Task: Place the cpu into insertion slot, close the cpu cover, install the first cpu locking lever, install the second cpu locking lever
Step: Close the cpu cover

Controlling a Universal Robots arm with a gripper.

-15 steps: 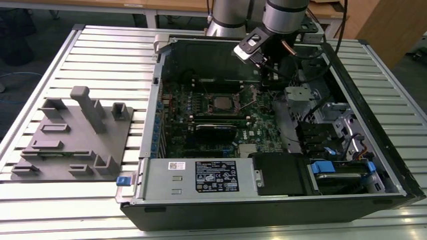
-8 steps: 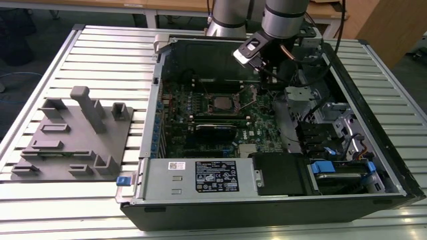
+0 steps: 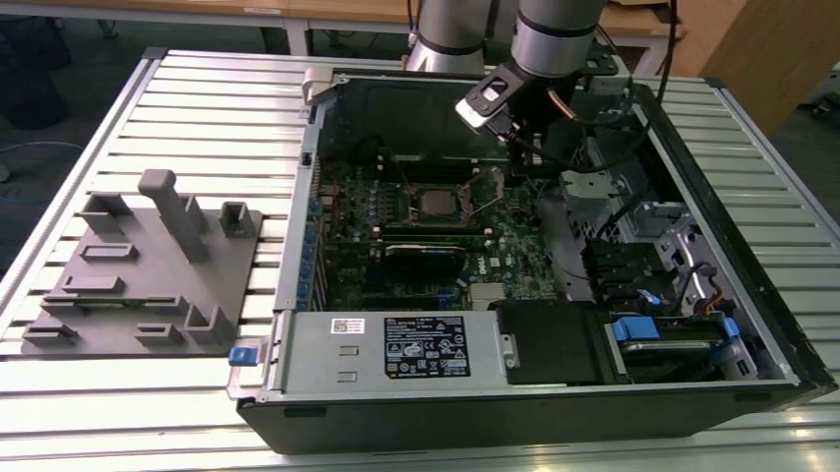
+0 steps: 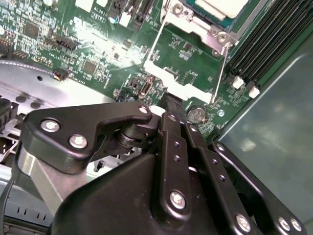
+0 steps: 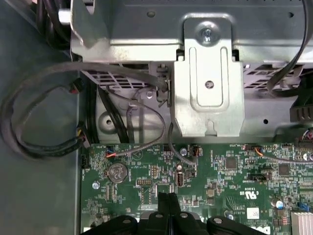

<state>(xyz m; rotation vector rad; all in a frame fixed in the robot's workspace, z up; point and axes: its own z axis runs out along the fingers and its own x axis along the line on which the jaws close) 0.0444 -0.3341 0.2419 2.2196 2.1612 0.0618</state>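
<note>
"Cpu [image 4: 217, 6] first: where is it, and what has the gripper got?"

"The gripper [image 5: 168, 199] has nothing. In both wrist views its two black fingers [image 5: 163, 208] are pressed flat together, narrow, with no part between them. Their tip hangs low over the green circuit board [image 5: 230, 186], just off the insertion slot [image 4: 215, 35] and beside the outer edge of the cpu cover [image 4: 176, 81]. Whether it touches that edge or sits just short of it, I cannot tell. The cpu lies flat in the insertion slot, dull silver face up."

"So the cover is not down over it?"

"It does not look so. In the second wrist view the thin silvery frame reaches away from the insertion slot toward the fingertips, and bare board shows through its window, so I take it as swung off the slot. I cannot tell its thin sides from the locking levers."

"How would these parts handle?"

"The cpu is light and stiff, but I judge it fragile. It should be taken by its edges only, and once seated in the insertion slot it is best left alone. The cover looks like thin, springy sheet metal, light and smooth enough to slip from a pinch. It turns on a hinge at the slot's rim, so a push on the bar farthest from the insertion slot should swing it with little force. Closed fingers suit that kind of contact. A press near the hinge would likely twist the frame or scrape the board."
</note>
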